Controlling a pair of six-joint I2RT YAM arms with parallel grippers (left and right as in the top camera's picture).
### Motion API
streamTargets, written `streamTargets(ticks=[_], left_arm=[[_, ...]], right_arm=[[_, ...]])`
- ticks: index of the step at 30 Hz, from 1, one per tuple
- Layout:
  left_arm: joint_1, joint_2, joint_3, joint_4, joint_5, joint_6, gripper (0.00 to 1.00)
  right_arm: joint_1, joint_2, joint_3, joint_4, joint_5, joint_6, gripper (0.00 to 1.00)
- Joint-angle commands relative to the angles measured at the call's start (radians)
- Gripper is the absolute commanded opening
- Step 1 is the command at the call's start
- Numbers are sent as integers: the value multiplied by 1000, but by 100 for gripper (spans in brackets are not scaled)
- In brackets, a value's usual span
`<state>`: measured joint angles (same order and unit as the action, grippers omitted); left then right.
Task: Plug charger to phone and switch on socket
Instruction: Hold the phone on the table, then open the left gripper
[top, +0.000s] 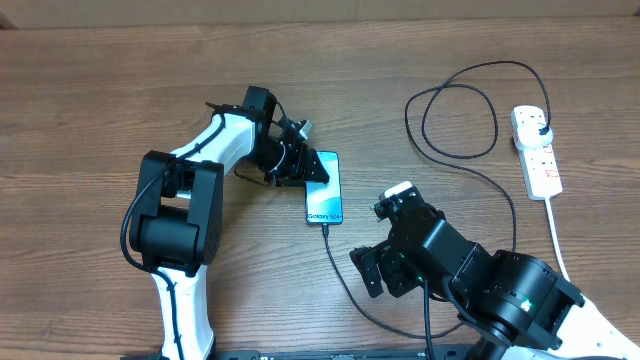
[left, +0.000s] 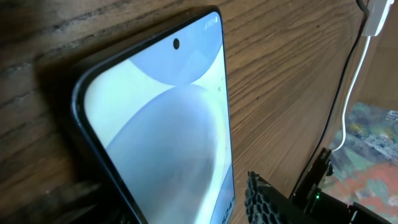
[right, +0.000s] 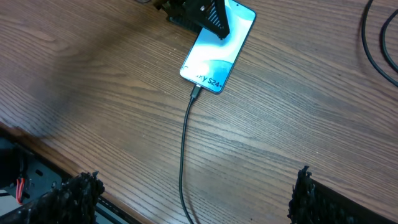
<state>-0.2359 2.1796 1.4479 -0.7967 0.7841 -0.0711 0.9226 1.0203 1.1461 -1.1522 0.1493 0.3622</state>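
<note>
Left gripper (top: 308, 168) at the upper end of the phone (top: 324, 190), one dark finger (right: 214, 18) overlapping the lit screen; whether it clamps the phone cannot be told. Right gripper (right: 193, 183) with jaws spread wide and empty, above the charger (right: 183, 155) cable, lower frame. Phone flat at centre of the wooden table (top: 100, 90), charger tip meeting its lower edge. Socket (top: 540, 160) at right edge, white plug in its upper outlet.
</note>
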Motion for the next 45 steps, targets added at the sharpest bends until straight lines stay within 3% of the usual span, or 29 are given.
streamTargets(ticks=[1,12,17,45], left_arm=[[-13,9,19,0,-46,11,57],[-13,9,19,0,-63,11,66],[-13,9,19,0,-86,11,100],[-13,9,19,-19,-323,12,100]], right_arm=[[-4,-3,19,5,15,5,100],[-4,-3,19,9,15,5,100],[-3,-3,19,25,14,5,100],[-3,130,19,108,0,5,100]])
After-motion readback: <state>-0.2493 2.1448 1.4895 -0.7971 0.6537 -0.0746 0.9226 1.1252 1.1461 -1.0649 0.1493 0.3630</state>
